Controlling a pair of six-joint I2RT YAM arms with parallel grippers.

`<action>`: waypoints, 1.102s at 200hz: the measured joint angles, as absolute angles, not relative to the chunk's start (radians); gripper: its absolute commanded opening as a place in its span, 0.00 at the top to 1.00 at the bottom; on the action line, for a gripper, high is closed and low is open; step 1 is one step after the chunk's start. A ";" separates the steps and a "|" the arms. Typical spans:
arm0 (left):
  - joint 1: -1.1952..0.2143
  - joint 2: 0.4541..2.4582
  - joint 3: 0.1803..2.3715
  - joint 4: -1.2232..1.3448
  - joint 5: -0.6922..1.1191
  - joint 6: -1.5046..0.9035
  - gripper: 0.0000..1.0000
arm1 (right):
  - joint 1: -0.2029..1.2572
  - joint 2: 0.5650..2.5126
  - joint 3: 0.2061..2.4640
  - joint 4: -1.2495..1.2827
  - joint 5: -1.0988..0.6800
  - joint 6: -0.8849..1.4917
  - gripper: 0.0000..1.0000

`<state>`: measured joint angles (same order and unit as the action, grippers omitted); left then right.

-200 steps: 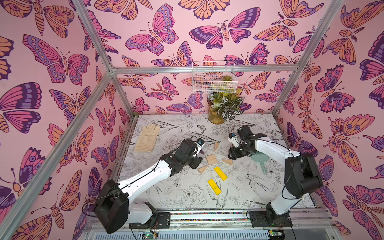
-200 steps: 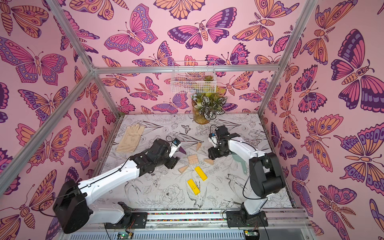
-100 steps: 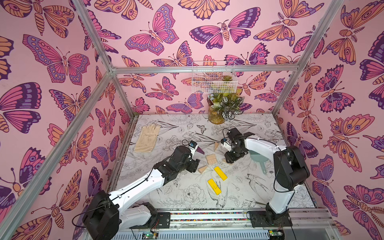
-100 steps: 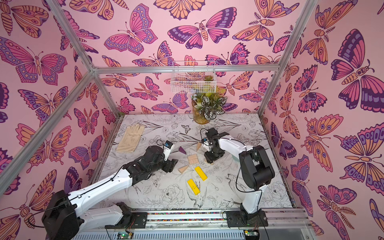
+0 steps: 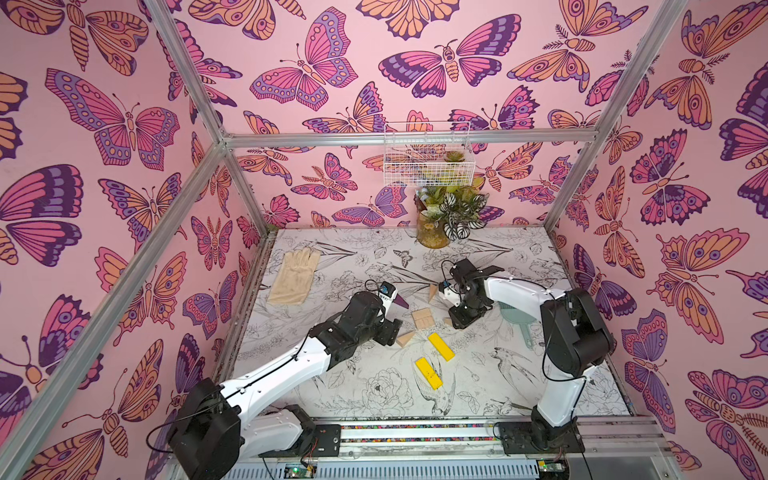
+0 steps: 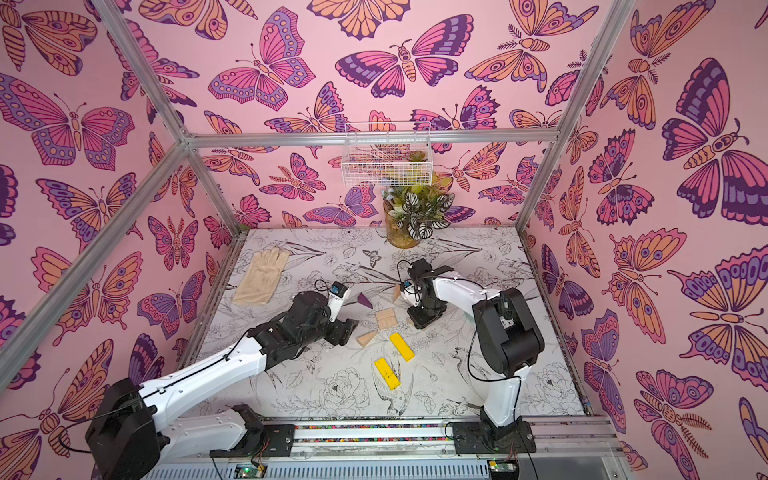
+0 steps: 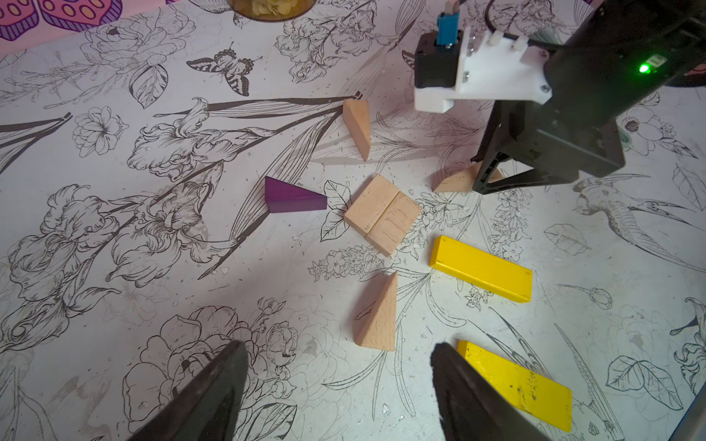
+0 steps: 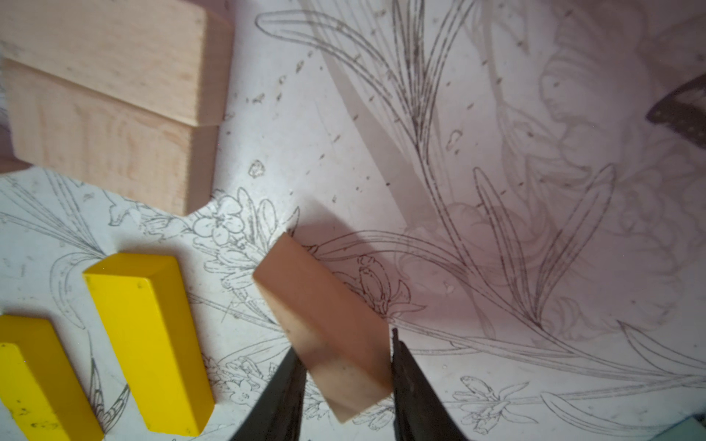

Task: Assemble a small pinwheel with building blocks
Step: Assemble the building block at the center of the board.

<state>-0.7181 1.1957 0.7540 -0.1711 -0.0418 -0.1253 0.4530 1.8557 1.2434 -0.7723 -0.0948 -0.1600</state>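
The pinwheel is barely taking shape: only its square hub of two pale beige wooden rectangles (image 7: 383, 214) is lying joined mid-bench (image 7: 114, 343). The dark purple wedge (image 7: 292, 196), two beige wedges (image 7: 359, 128) and both flat yellow bars (image 7: 481, 273) are lying apart around it, unplaced. The right hand (image 8: 344, 343) is grasping a third beige wedge (image 8: 305, 290) just beside the hub, while the left hand (image 7: 338, 345) is hanging released and empty.

Light: bright, even, from overhead, tinted pink off the walls (image 5: 124, 124).
Shadows: soft and faint on the table (image 5: 374, 386).
Top views: sharp.
Left wrist view: crisp; left fingers (image 7: 214, 389) blurred; green lamp (image 7: 643, 68) flaring.
Right wrist view: soft; wedge (image 8: 324, 328) smeared, with a dim pinkish shadow behind it.
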 measured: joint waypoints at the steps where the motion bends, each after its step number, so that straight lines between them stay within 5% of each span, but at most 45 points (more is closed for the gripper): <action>1: -0.718 1.196 0.754 -0.171 -0.042 -0.125 0.20 | 0.453 1.856 1.243 -0.772 -0.095 -0.161 0.62; 173: -0.719 1.207 0.754 -0.163 -0.041 -0.139 0.15 | 0.488 1.859 1.243 -0.772 -0.097 -0.216 0.63; 220: -0.719 1.207 0.754 -0.160 -0.041 -0.140 0.14 | 0.489 1.859 1.243 -0.772 -0.074 -0.217 0.57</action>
<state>-0.7185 1.2072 0.7536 -0.1600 -0.0414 -0.1398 0.4892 1.8591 1.2434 -0.7715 -0.0742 -0.2173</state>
